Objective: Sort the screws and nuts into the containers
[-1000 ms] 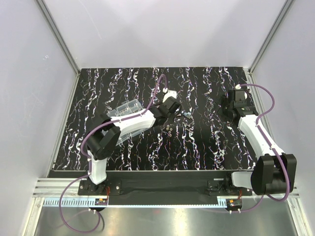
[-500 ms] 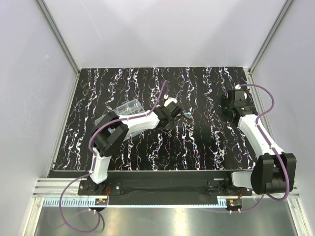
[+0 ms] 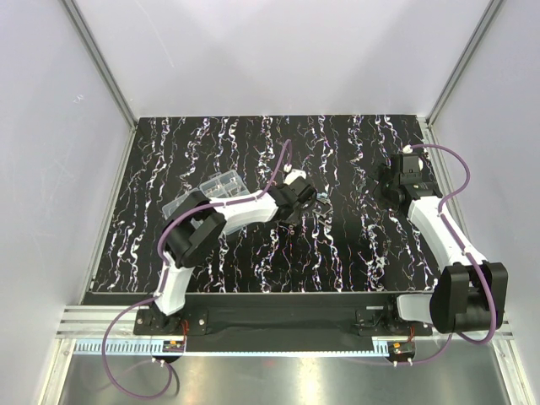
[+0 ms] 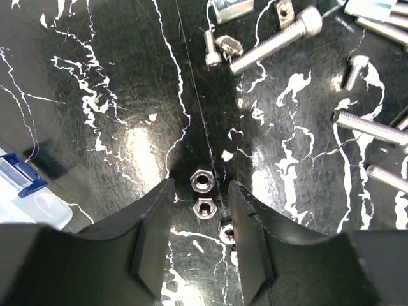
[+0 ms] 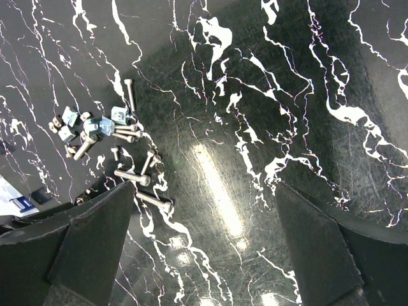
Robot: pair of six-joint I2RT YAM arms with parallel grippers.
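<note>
Marbled tabletop (image 3: pixel 337 253): left gripper (image 4: pixel 200 186) spread astride nuts (image 4: pixel 204 208); right gripper (image 5: pixel 204 213) spread wide near screws (image 5: pixel 129 136).

On L-wrist cam I see tabletop (image 4: pixel 95 140) blk w/ white marble veins; nuts (image 4: pixel 202 180) ctr & screws (image 4: pixel 274 39) upper right, silvery; organiser box (image 4: pixel 38 209) clear, blue trim, lower left.

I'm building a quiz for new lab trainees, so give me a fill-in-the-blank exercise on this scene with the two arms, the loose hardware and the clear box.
1. Between the jaws of the left gripper, small hex ____ lie on the table.
2. The right gripper hangs over a bare patch of table with its jaws wide ____.
3. The clear box lies nearer the ____ arm.

Missing words: nuts; open; left.
</note>
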